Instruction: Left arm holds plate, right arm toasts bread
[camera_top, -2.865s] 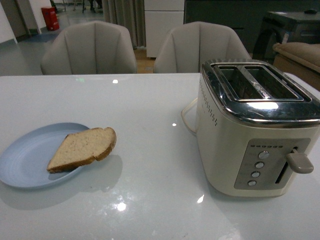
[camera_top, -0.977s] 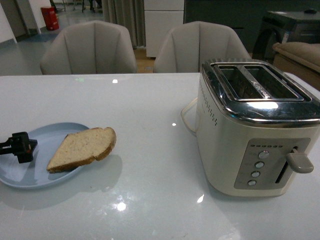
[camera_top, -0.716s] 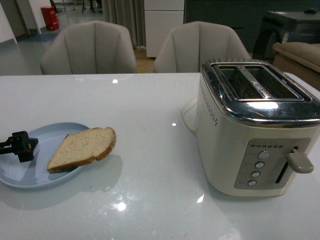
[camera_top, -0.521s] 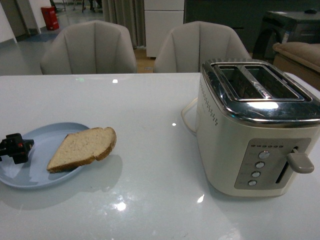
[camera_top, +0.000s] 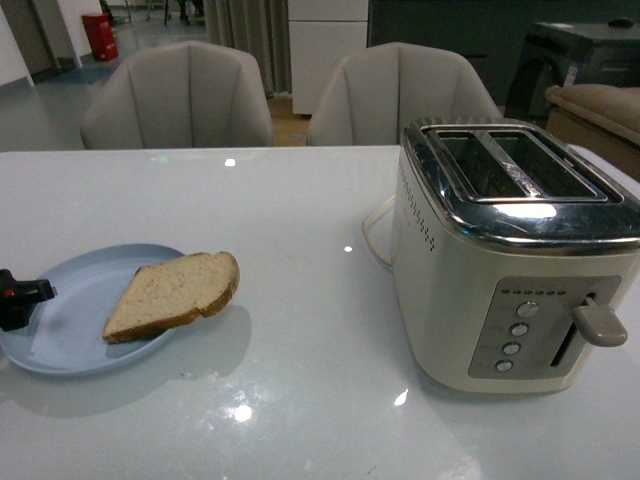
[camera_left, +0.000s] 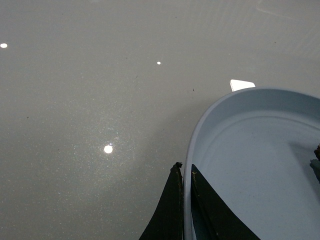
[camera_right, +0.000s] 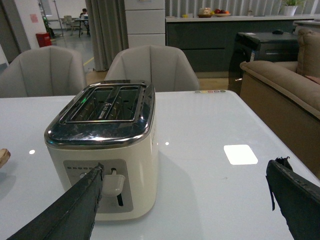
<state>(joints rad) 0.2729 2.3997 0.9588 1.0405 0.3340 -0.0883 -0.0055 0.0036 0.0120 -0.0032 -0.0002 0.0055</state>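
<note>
Since half a second ago: a small slide of the plate (camera_top: 70, 320) and bread (camera_top: 172, 295) toward the toaster (camera_top: 510, 250), and a retreat of the left gripper (camera_top: 20, 298) almost out of the front view.

Left gripper clamped on the plate's rim, by the left wrist view: one of its fingers (camera_left: 167, 215) outside the rim, the other inside, pale blue edge pinched between. Bread on the plate's far side from that grip, well apart from the fingers. Long axis from a cut corner nearest the left gripper out to the rounded end, pointing away from it toward the toaster and hanging past the rim over the table (camera_top: 300, 400).

Right gripper (camera_right: 185, 170) spread wide, holding nothing, facing the toaster's lever side. Bread beyond the toaster from it, well apart; far closer to the left gripper, though that one has the plate. Probably a long reach around the toaster before any pick.

Hard to make out: only a crust sliver of bread at the edge of the right wrist view; right arm absent from the front view; left gripper cut off there; just a dark sliver of crust at the right edge of the left wrist view; underside of plate hidden, so resting or lifted, impossible to tell.
</note>
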